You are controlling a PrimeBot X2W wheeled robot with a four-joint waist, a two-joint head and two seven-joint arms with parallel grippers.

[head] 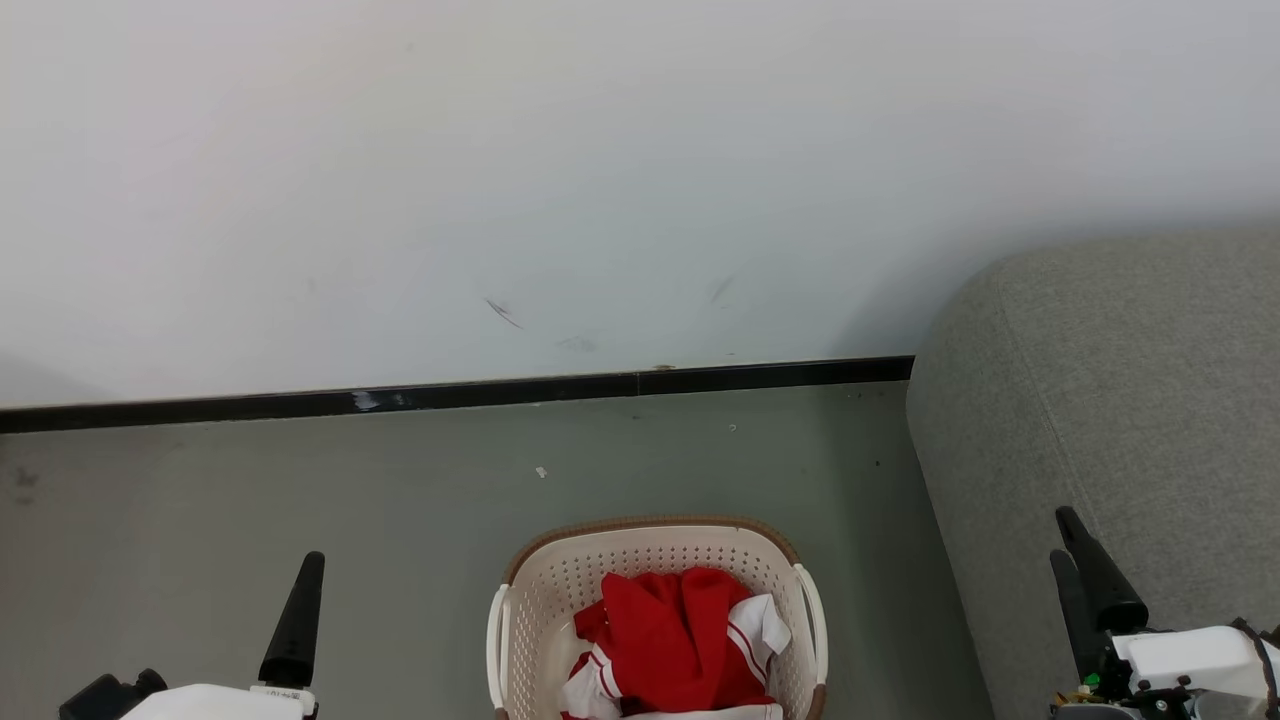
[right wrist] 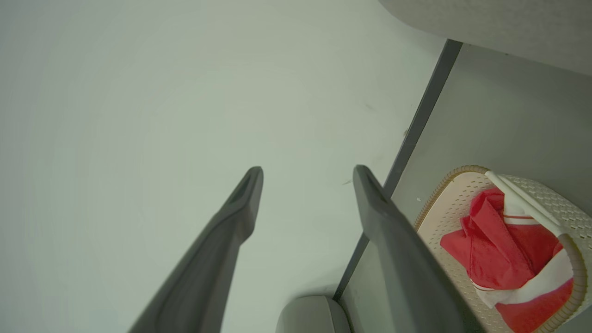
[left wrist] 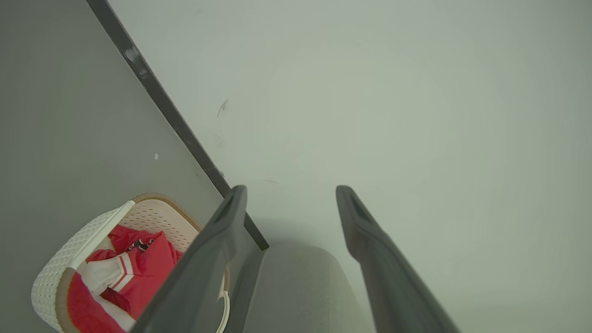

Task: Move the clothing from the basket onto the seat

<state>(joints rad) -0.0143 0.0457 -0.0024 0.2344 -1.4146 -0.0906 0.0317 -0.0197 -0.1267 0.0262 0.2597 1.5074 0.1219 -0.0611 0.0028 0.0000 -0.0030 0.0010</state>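
Pick not begun: red clothing (head: 670,640) heaped in basket (head: 650,545) on floor, seat (head: 1120,400) to its right; L gripper (left wrist: 291,189) & R gripper (right wrist: 308,170) empty, fingers spread; next, prob. reach down into basket.

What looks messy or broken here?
Nothing is broken. The wall has dark scuff marks, the black baseboard a pale scrape, and the clothing lies crumpled in the basket.

I saw my left claw (left wrist: 291,189), two long dark tapered fingers on a white wrist (head: 215,702), with jaws spread wide and empty. My matching right claw (right wrist: 308,170) stood likewise, fingers parted, gripping nothing.
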